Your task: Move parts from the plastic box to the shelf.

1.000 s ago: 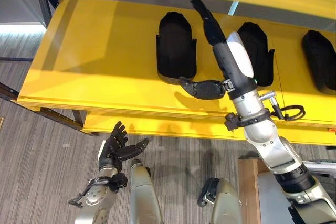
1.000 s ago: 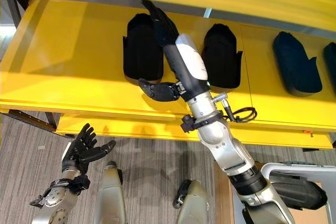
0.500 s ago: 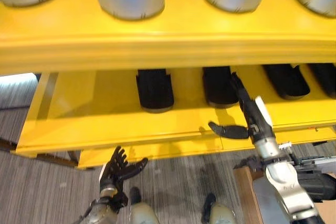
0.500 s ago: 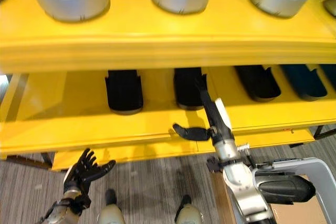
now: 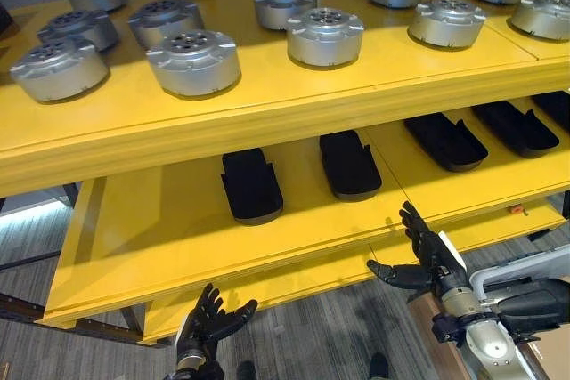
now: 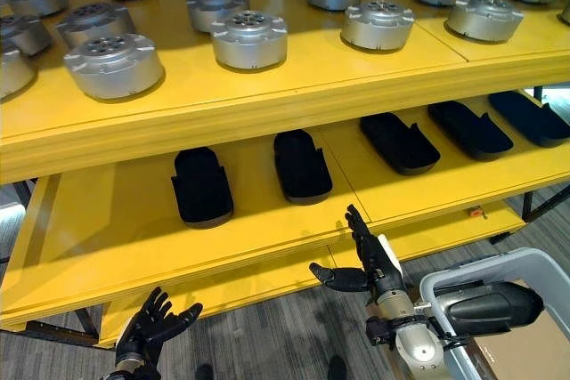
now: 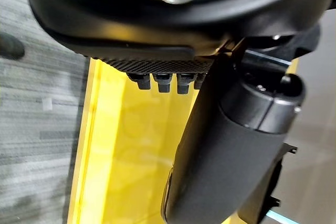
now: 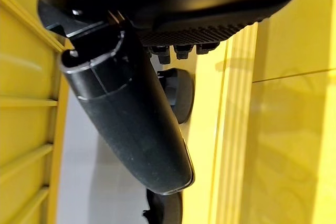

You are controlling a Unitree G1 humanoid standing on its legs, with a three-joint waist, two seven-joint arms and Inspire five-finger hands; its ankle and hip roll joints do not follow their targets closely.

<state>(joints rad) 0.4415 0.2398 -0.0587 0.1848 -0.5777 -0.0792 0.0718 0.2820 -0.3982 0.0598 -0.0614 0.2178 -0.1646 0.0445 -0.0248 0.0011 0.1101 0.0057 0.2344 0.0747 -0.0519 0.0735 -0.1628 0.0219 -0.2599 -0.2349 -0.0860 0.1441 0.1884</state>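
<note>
In front of me stands a yellow shelf [image 5: 267, 122] with three smooth, glossy boards, one above the other. On the upper board lie round silver-grey metal parts [image 5: 193, 61], short cylinders with a flange at the bottom and small holes in the top face; I count about seventeen of them in the left eye view, in loose rows, and some at the far edge are cut off. On the middle board lie black parts [image 5: 251, 185], matte, long and flat with a rounded end. Five are visible there: two close together in the middle and three more toward my right, the last one only partly in view.

At my right side, low, is the light grey plastic box [image 6: 485, 304] with a rounded rim. Inside it rests one dark, smooth, long part [image 6: 495, 305]; what else it contains I cannot tell.

My right hand [image 5: 426, 260] is in front of the edge of the middle board, fingers straight and spread, thumb out to the side, holding nothing. My left hand [image 5: 207, 321] is low near the grey striped floor [image 5: 338, 340], palm facing inward, fingers spread and relaxed, also empty.
</note>
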